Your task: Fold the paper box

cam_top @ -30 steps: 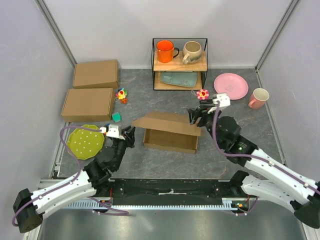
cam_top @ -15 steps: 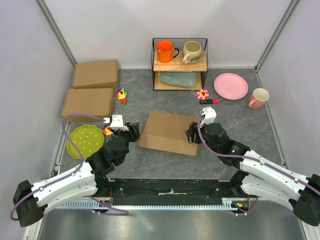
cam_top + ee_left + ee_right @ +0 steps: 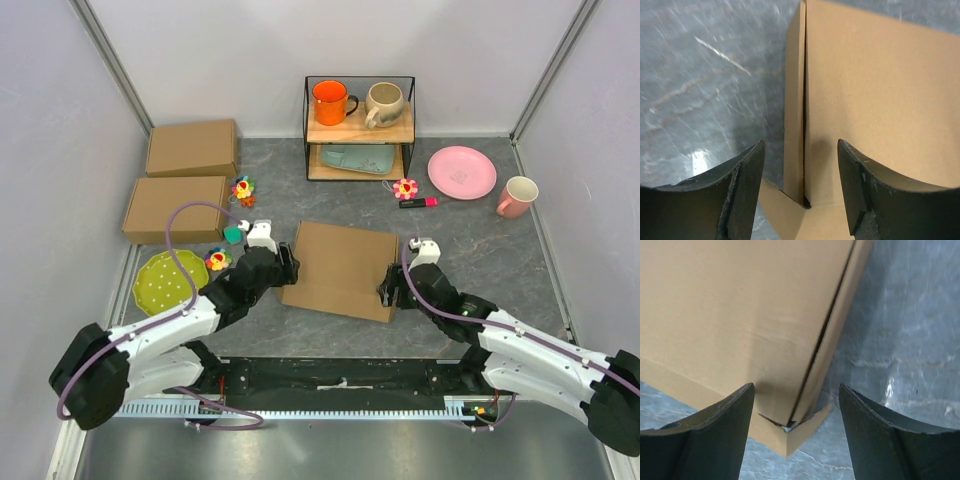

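Note:
The paper box [image 3: 340, 268] lies in the middle of the table as a shallow brown mailer with its lid down flat. My left gripper [image 3: 286, 268] is at its left side, open. In the left wrist view the open gripper [image 3: 800, 145] straddles the near left corner of the box [image 3: 875, 90], where the side flap seam shows. My right gripper [image 3: 391, 287] is at the near right corner, also open. Seen from the right wrist, the open gripper [image 3: 796, 387] has that corner of the box [image 3: 740, 310] between its fingers, and neither finger touches it.
Two other brown boxes [image 3: 192, 148] [image 3: 176, 208] sit at the back left. A green plate [image 3: 170, 280] lies beside the left arm. A wire shelf [image 3: 360, 130] with mugs stands at the back, with a pink plate [image 3: 462, 172] and a pink mug [image 3: 518, 196] to its right. Small toys [image 3: 243, 188] [image 3: 405, 188] lie nearby.
The box lid, raised a second ago, now lies flat. Both grippers have come down to the box's near corners, and the left jaws have widened.

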Action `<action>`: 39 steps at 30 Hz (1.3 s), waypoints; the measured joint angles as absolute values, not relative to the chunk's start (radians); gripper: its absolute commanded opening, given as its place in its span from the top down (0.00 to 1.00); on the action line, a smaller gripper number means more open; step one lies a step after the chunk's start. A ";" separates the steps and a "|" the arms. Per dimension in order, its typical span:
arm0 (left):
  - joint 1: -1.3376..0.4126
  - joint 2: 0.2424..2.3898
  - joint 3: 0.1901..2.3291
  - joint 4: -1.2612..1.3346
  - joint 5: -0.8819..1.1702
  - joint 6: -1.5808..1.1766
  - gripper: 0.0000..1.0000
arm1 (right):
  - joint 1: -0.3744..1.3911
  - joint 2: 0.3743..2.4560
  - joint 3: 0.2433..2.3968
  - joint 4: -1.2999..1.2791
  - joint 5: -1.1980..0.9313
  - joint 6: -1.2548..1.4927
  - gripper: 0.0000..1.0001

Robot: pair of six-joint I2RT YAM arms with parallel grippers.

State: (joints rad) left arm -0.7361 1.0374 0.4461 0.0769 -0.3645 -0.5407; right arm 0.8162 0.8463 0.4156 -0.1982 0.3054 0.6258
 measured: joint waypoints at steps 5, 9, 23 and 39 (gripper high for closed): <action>-0.735 1.100 0.413 0.078 -0.292 -0.601 0.35 | 0.816 0.855 0.350 -0.168 0.288 0.692 0.25; -0.730 1.107 0.388 0.133 -0.252 -0.629 0.36 | 0.816 0.844 0.327 -0.140 0.287 0.721 0.25; -0.702 1.271 0.337 0.470 -0.149 -0.714 0.89 | 0.801 0.862 0.302 -0.075 0.324 0.797 0.43; -0.722 0.946 0.236 0.262 -0.145 -0.848 0.22 | 0.743 0.842 0.382 -0.226 0.406 0.772 0.19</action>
State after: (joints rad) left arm -0.7216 0.9463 0.2359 0.2619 -0.1452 -0.8482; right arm 0.7425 0.8421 0.3824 -0.2264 0.4065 0.7723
